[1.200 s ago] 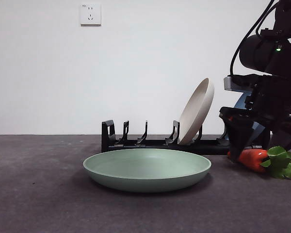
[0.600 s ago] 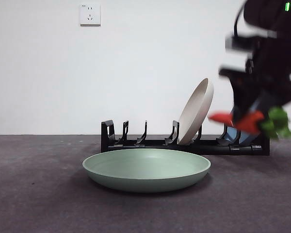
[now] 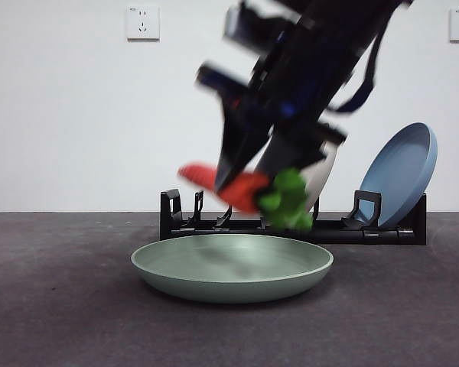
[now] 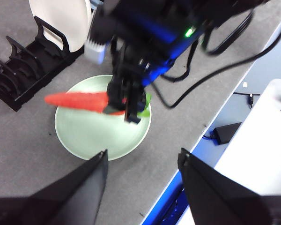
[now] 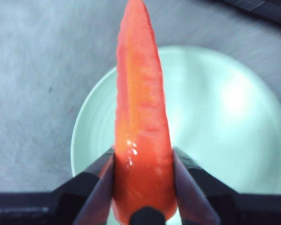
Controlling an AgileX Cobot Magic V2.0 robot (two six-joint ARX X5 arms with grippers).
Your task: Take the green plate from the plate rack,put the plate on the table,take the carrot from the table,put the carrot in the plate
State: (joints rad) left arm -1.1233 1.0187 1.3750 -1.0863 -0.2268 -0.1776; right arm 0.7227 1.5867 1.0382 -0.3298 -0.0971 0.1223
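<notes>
The pale mint-green round shallow plate (image 3: 232, 267) already lies flat on the dark grey rough table (image 3: 61, 306), low in the middle of the front view, just in front of the long black pronged plate rack (image 3: 291, 225). So the step in hand looks like the last one: getting the carrot into the plate.

The right gripper (image 3: 249, 180), blurred and dark in the upper centre of the front view, has its two black jaws clamped on the thick end of the glossy orange-red toy carrot (image 5: 141, 126), leafy green top (image 3: 287, 200) hanging to the right. In the right wrist view the carrot's tip points over the plate's rim, with the plate filling the frame beneath it; it hangs above the plate, not touching.

The left gripper (image 4: 141, 180) waits high, jaws spread apart and empty, at the bottom of its own view.

Next, I'd judge, the arm needs to lower over the plate's centre and release gently so the carrot doesn't roll out. A beige plate (image 4: 61, 21) and a blue plate (image 3: 402, 176) stand in the rack.
</notes>
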